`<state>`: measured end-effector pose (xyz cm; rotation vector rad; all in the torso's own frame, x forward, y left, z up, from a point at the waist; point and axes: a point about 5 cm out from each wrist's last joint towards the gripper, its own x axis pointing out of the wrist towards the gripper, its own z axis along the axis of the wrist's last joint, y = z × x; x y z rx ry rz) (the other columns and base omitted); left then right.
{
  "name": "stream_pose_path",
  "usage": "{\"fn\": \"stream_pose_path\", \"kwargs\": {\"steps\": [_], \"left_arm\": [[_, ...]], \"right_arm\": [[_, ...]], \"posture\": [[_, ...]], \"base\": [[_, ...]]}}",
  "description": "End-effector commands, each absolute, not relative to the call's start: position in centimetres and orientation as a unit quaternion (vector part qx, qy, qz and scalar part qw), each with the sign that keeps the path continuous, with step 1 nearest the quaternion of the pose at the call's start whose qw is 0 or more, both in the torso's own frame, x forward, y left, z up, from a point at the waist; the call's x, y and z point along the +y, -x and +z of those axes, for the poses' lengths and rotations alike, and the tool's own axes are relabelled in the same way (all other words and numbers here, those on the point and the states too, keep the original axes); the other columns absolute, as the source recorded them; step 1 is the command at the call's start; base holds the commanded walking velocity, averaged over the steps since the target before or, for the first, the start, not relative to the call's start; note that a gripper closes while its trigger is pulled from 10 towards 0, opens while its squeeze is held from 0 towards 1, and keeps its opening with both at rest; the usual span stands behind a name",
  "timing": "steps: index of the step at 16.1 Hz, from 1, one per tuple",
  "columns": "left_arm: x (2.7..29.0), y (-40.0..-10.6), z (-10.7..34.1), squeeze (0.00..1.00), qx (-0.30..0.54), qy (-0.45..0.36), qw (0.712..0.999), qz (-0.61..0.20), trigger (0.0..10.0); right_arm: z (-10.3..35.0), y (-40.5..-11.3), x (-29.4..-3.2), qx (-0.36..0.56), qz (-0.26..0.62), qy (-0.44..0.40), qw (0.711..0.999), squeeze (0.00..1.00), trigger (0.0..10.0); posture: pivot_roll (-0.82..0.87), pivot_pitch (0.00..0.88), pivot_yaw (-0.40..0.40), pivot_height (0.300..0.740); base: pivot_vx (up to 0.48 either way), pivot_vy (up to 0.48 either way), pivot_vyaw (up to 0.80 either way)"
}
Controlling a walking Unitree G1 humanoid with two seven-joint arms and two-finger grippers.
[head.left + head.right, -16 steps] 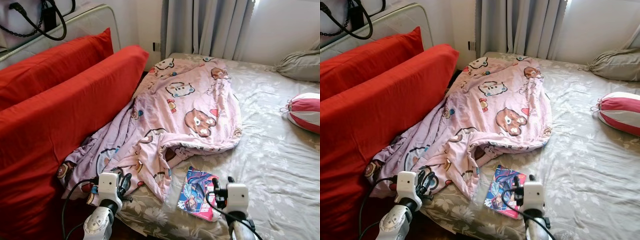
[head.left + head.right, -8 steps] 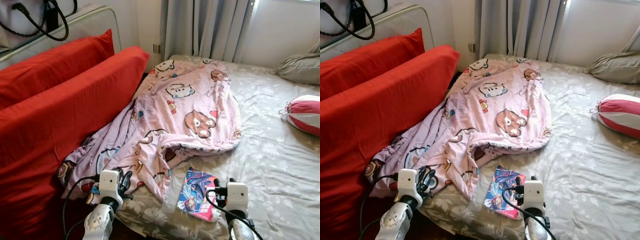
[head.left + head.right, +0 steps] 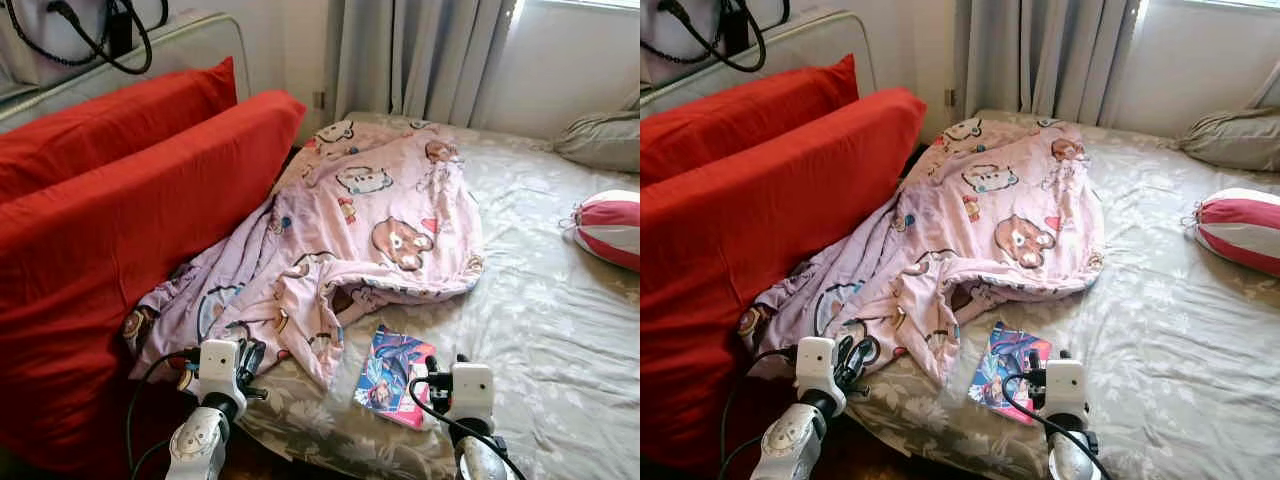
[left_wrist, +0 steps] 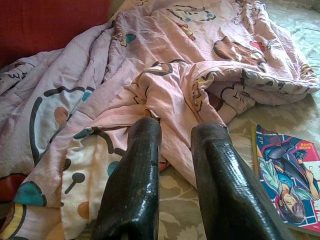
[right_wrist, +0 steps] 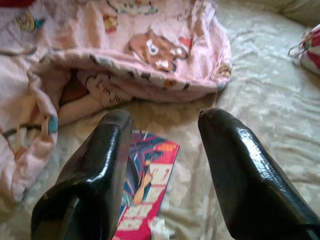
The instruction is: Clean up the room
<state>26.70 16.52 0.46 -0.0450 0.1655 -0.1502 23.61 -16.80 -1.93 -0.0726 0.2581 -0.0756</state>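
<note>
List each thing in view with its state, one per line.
Blanket: rumpled, spread over the bed, one end against the red cushions.
Comic: lying flat, closed, near the bed's edge.
Red cushions: propped along the bed's side.
Striped pillow: lying on the sheet.
Curtains: pulled aside.
Left claw: open, empty, above the blanket's edge.
Right claw: open, empty, above the comic.

Soft cloth blanket (image 3: 370, 220), glossy paper comic (image 3: 395, 375).
</note>
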Motion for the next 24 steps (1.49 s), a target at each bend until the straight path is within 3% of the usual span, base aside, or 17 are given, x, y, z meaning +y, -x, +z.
{"fn": "stream_pose_path", "kwargs": {"steps": [1,3,24], "left_arm": [[16.4,-26.8,0.6,0.0,0.08,0.028,0.994,-0.075,10.0],[16.3,-26.8,0.6,0.0,0.081,0.028,0.993,-0.077,10.0],[16.1,-27.0,0.4,0.0,0.101,0.05,0.989,-0.093,10.0]], "right_arm": [[-1.8,-23.8,-16.8,0.129,-0.039,0.036,0.99,0.0,10.0],[-1.9,-23.8,-16.7,0.127,-0.031,0.035,0.991,0.0,10.0],[-3.3,-23.5,-16.5,0.187,0.001,0.02,0.982,0.0,10.0]], "posture": [[-0.04,0.067,-0.017,0.662],[-0.04,0.068,-0.016,0.644],[-0.04,0.081,-0.006,0.644]], "base": [[0.0,0.0,0.0],[0.0,0.0,0.0],[0.038,0.0,0.0]]}}
